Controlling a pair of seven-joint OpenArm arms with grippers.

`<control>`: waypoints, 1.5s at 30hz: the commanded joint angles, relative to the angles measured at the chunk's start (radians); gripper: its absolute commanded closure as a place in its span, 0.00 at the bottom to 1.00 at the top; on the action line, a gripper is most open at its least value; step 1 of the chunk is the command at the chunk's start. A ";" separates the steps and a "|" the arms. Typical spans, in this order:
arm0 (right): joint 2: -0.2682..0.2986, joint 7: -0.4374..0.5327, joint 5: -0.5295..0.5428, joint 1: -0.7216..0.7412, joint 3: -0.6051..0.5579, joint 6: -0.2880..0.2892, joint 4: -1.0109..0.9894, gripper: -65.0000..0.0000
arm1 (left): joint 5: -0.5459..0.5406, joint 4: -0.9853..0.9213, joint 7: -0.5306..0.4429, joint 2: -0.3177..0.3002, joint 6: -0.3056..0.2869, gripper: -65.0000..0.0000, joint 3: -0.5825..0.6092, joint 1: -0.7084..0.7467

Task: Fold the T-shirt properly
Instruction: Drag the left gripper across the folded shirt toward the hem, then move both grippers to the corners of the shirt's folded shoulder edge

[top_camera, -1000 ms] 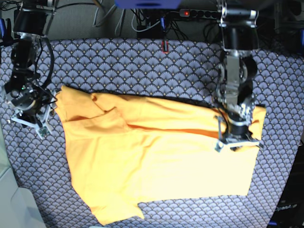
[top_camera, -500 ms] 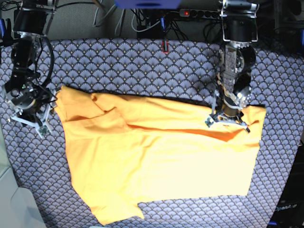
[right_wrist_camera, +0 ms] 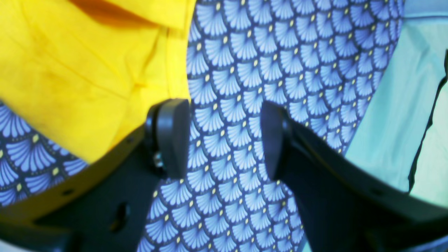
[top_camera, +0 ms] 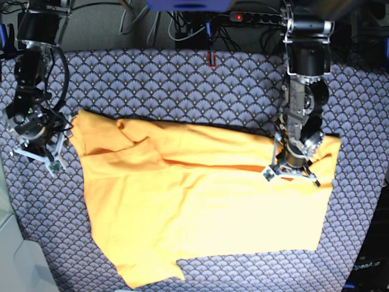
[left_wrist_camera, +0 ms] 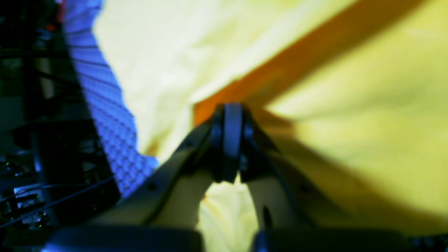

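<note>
Compared with a second ago, the left tool [top_camera: 290, 172] has drawn back from the T-shirt's lower right area toward the shirt's far edge, and over the last half second it has edged slightly forward again; the right tool [top_camera: 37, 152] has barely shifted. The T-shirt [top_camera: 200, 207], plain yellow-orange, lies spread on the counter [top_camera: 182, 85], which carries a blue-grey scallop-patterned cover. In the base view its long axis runs left to right, slightly tilted, with the sleeve and shoulder end toward the left and the straight hem toward the right. A fold line crosses the upper part of the cloth from left to right. The left tool is clenched, its fingers [left_wrist_camera: 231, 133] pressed together down at the cloth near the right end of the far edge; in its own blurred close view, a ridge of cloth runs up to the fingertips, though whether cloth is actually pinched between them cannot be told. The right tool sits just off the shirt's left corner, spread apart and holding nothing, with only patterned cover showing between its fingers [right_wrist_camera: 169, 136] and the shirt's edge just beside one of them.
</note>
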 commanded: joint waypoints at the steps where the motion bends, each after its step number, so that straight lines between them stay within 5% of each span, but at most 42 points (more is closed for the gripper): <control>1: 0.012 0.014 0.001 0.014 0.004 -0.008 0.017 0.49 | 0.004 -0.005 -0.008 -0.024 0.013 1.00 -0.006 -0.026; 13: 0.012 0.014 0.001 0.013 0.005 -0.008 0.017 0.49 | 0.002 -0.045 -0.014 -0.053 0.017 1.00 -0.227 -0.156; 14: 0.012 0.014 0.001 0.013 0.005 -0.008 0.017 0.49 | 0.001 -0.045 -0.014 -0.052 0.033 1.00 -0.247 -0.169; 19: 0.011 0.014 0.001 -0.003 0.005 -0.008 0.017 0.49 | -0.004 -0.043 -0.014 -0.043 0.297 1.00 -0.284 -0.199; 22: 0.011 0.019 0.001 -0.009 0.005 -0.008 0.017 0.49 | -0.004 -0.036 -0.014 -0.033 0.317 1.00 -0.282 -0.164; 25: 0.012 0.024 0.002 -0.030 0.039 -0.008 0.023 0.49 | -0.006 0.065 -0.014 -0.026 0.306 1.00 -0.287 -0.061; 30: 0.012 0.014 0.004 -0.053 0.064 -0.008 0.082 0.48 | -0.095 0.243 -0.008 -0.026 0.146 1.00 -0.287 0.103; 33: 0.011 0.014 0.004 -0.073 0.064 -0.008 0.102 0.48 | -0.139 0.328 -0.008 -0.027 0.102 1.00 -0.314 0.177; 41: -0.058 -0.002 0.005 -0.109 0.071 -0.008 0.108 0.48 | -0.162 0.375 -0.012 0.019 -0.004 1.00 -0.488 0.207; 45: -0.115 -0.062 0.005 -0.098 0.145 -0.008 0.149 0.40 | -0.170 0.391 -0.014 0.053 -0.052 1.00 -0.601 0.200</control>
